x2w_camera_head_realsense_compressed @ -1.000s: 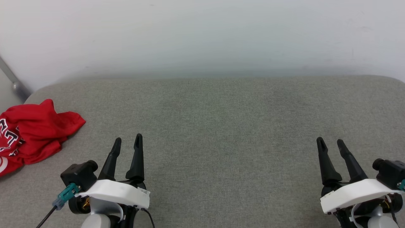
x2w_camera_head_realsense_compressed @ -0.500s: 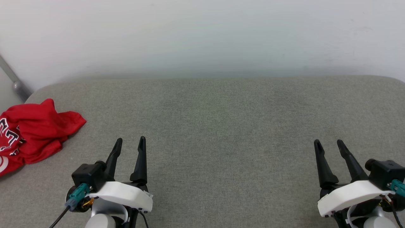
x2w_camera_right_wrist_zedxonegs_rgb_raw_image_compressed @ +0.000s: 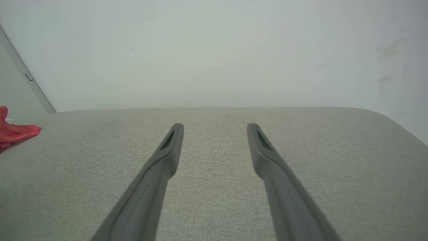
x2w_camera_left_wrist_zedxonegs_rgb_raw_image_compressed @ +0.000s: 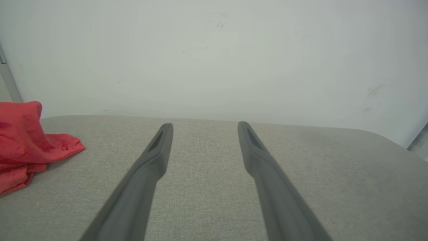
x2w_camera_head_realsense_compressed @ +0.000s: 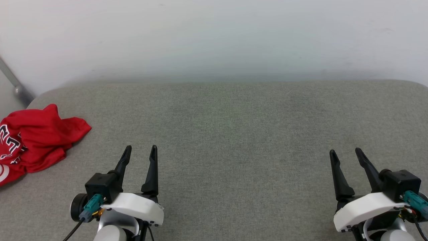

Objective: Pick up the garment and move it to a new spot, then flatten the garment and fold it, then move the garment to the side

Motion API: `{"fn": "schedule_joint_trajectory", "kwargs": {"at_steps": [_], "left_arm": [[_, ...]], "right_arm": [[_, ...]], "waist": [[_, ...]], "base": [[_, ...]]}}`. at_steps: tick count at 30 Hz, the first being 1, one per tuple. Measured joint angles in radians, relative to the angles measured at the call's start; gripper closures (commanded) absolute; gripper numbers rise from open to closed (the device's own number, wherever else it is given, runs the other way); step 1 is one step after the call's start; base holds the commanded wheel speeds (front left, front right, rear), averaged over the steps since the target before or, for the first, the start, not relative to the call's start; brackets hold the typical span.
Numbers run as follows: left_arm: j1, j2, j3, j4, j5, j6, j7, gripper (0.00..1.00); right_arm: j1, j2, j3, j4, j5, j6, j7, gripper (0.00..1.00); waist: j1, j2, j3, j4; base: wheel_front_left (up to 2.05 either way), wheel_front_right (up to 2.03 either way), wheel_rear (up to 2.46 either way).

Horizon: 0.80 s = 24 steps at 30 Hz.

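While both arms sit low over grey fabric tabletop (x2w_camera_head_realsense_compressed: 234,134), garment (x2w_camera_head_realsense_compressed: 36,137) lies crumpled at tabletop's far left edge, partly cut off by frame; black white-outlined lettering shows on its left part. Note left jaws wide apart, empty, fingers (x2w_camera_head_realsense_compressed: 153,167) pointing toward pale wall (x2w_camera_head_realsense_compressed: 214,33), near garment but clear of it. Note right jaws likewise wide apart, empty, at lower right, well apart from garment. Left wrist view: garment (x2w_camera_left_wrist_zedxonegs_rgb_raw_image_compressed: 23,144) left of fingers, no contact.

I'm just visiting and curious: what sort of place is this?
Likely a bare test room or lab, not a lived-in home: a grey fabric-covered padded surface against a plain white wall, a crumpled bright red sports jersey at its left edge.
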Motion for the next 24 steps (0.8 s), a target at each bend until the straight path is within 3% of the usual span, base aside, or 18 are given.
{"fn": "schedule_joint_trajectory", "kwargs": {"at_steps": [24], "left_arm": [[-0.012,-0.013,0.009,0.035,0.142,-0.002,-0.043,0.00]], "right_arm": [[0.001,0.001,0.008,-0.007,-0.135,0.000,-0.035,0.00]], "waist": [[0.0000,0.0000,0.010,-0.002]], "base": [[0.00,0.00,0.00]]}}
